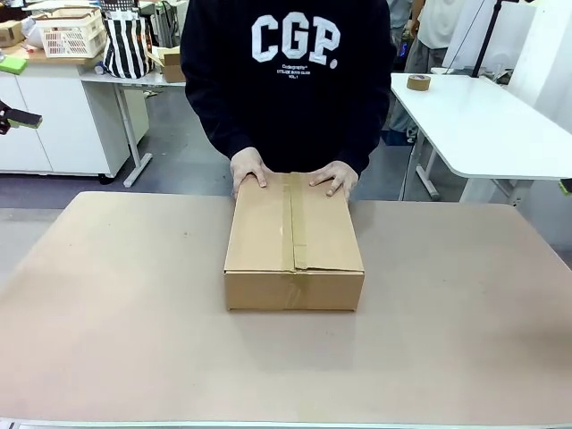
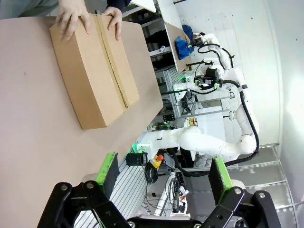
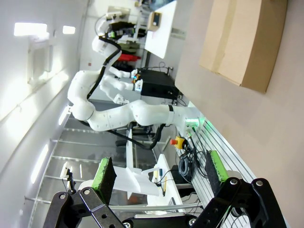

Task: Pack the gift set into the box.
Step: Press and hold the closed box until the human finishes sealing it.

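Note:
The box (image 1: 293, 241) sits closed in the middle of the table, a tape strip running along its top seam. The person at the far side rests both hands (image 1: 248, 168) on its far edge. In the left wrist view the box (image 2: 95, 71) lies at upper left with the hands on its far end, and my left gripper (image 2: 164, 173) stands open, far from it, holding nothing. The right wrist view has the box (image 3: 244, 40) at the top right, and my right gripper (image 3: 159, 173) is open and empty. The gift set is hidden.
The brown table top (image 1: 107, 331) has wide bare room all around the box. A white table (image 1: 483, 125) with a tape roll (image 1: 418, 82) stands behind on the right. Shelving with a basket (image 1: 71, 31) and a striped bag (image 1: 125, 45) stands back left.

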Robot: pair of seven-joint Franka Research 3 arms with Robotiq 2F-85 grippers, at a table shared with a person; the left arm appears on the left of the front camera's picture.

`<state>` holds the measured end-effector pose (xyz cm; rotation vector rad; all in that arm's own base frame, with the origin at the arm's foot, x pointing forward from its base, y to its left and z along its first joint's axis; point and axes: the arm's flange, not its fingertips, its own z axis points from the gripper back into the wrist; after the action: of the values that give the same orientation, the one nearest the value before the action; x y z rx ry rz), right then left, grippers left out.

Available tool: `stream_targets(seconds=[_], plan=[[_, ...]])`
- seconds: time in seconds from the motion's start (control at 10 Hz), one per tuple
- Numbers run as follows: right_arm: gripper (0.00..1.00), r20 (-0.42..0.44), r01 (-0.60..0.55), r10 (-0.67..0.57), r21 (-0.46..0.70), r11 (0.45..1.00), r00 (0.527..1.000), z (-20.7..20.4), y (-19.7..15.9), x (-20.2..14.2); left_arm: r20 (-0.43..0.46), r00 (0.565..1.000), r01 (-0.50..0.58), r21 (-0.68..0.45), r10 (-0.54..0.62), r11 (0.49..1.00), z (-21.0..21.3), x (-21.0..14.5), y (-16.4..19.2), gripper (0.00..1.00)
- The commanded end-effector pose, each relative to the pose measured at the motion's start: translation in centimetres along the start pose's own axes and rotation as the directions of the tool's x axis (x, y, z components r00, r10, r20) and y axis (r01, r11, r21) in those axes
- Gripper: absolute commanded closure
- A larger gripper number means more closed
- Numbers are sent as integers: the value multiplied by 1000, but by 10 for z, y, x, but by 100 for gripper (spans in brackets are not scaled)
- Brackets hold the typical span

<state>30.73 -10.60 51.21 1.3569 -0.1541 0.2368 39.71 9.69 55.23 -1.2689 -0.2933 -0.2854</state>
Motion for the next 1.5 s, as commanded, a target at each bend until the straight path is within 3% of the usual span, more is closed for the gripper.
stream_targets(seconds=[0.0,0.1,0.2,0.3,0.4,0.5,0.6,0.7,0.8,0.9,1.0,1.1,1.2,1.3,1.4], plan=[[0,0,0,0,0,1000,1000,0,0,0,0,1000,0,0,0,1000,0,0,0,0],[0,-60,-122,118,-53,991,991,-19,12,21,-38,984,176,108,-172,979,-19,17,-5,0],[0,-138,-317,298,-142,938,944,-47,23,43,-94,924,381,148,-371,913,-47,36,-9,0],[0,-104,-506,503,-335,795,858,-77,30,71,-122,819,572,252,-561,781,-82,56,-7,0],[0,-141,-629,622,-325,706,770,-107,32,90,-145,723,685,274,-675,675,-116,67,-3,0],[0,-192,-748,735,-334,574,650,-133,30,104,-140,613,779,273,-777,565,-144,71,-2,0],[0,-198,-807,846,-466,364,496,-157,26,113,-148,534,831,273,-832,485,-165,73,1,0],[0,-260,-813,860,-522,257,439,-185,17,116,-169,479,865,261,-861,430,-184,71,6,0],[0,-306,-779,866,-610,142,396,-216,3,114,-167,469,876,215,-867,432,-202,69,10,0],[0,-334,-747,865,-661,68,375,-234,-8,113,-199,488,871,174,-850,460,-210,69,15,0],[0,-292,-674,711,-657,338,640,-227,-16,121,-234,599,801,155,-766,579,-200,71,22,0],[0,-317,-807,811,-514,290,493,-204,19,117,-221,483,871,223,-847,438,-209,75,6,0],[0,-317,-807,811,-514,290,493,-204,19,117,-221,483,871,223,-847,438,-209,75,6,0],[0,-347,-773,783,-582,251,516,-219,-3,113,-221,483,871,223,-847,438,-209,75,6,0],[0,-428,-916,838,-352,189,338,-249,-6,123,-222,509,859,198,-832,473,-213,73,17,0]])
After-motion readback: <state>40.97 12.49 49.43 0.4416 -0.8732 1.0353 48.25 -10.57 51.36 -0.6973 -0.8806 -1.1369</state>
